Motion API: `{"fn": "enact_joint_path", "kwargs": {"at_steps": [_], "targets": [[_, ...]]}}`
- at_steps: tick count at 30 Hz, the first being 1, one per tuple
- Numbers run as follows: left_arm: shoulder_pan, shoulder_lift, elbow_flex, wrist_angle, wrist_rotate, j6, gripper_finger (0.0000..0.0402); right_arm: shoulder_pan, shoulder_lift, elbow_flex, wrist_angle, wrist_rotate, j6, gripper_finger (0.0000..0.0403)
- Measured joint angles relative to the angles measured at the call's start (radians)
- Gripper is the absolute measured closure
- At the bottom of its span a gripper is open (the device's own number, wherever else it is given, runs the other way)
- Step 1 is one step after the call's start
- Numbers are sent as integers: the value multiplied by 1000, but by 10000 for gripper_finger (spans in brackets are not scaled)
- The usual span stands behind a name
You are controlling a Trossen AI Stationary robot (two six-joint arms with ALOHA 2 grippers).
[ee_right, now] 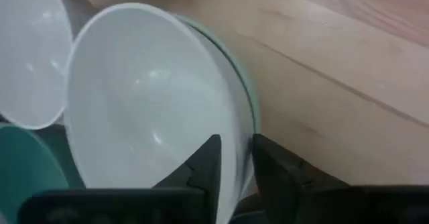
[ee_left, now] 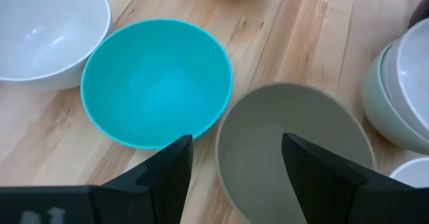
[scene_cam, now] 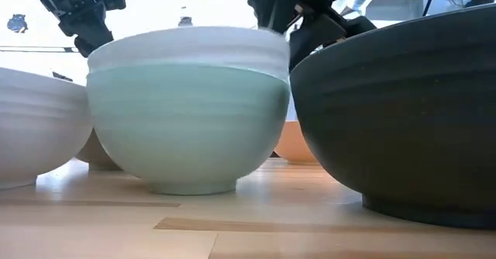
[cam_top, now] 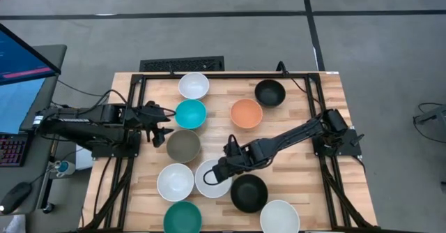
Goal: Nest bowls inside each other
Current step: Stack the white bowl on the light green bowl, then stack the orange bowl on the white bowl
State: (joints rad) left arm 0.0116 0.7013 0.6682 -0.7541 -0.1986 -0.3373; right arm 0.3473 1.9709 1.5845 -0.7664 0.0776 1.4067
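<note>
Black bowl fills the low view's right side, closest to the lens, beside the mint green bowl with a white bowl nested inside it. Same stack sits front-centre on the table in the high view. Other bowls are spread singly: white, turquoise, grey-taupe, orange, another black, dark teal.

Right gripper has its fingers closed thin over the nested white bowl's rim, one inside, one outside. Left gripper hovers with fingers spread wide above the gap between the turquoise and grey-taupe bowls, holding nothing.

Bowls look rigid, smooth and glossy, so probably slippery and likely light. If ceramic, they chip. Best hold is a rim pinch, wall between the fingers. Walls curve, so a shallow pinch may slide off.
</note>
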Motion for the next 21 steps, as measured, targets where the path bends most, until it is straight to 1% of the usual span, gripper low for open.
{"fn": "enact_joint_path", "kwargs": {"at_steps": [5, 11, 15, 19, 21], "targets": [[0, 0, 0, -5, 0, 0, 180, -2, 0, 0, -16, 5, 0, 252], [0, 0, 0, -5, 0, -6, 180, -20, -20, 1, -43, 59, -9, 207], [0, 0, 0, -4, 0, -7, 180, -37, -37, 1, -86, 53, -27, 190], [0, 0, -1, -4, 0, -13, 180, -40, -36, 0, -94, -2, -44, 179], [0, 0, -1, -4, 0, -14, 180, -32, -36, 0, -88, -9, -44, 175]]}}
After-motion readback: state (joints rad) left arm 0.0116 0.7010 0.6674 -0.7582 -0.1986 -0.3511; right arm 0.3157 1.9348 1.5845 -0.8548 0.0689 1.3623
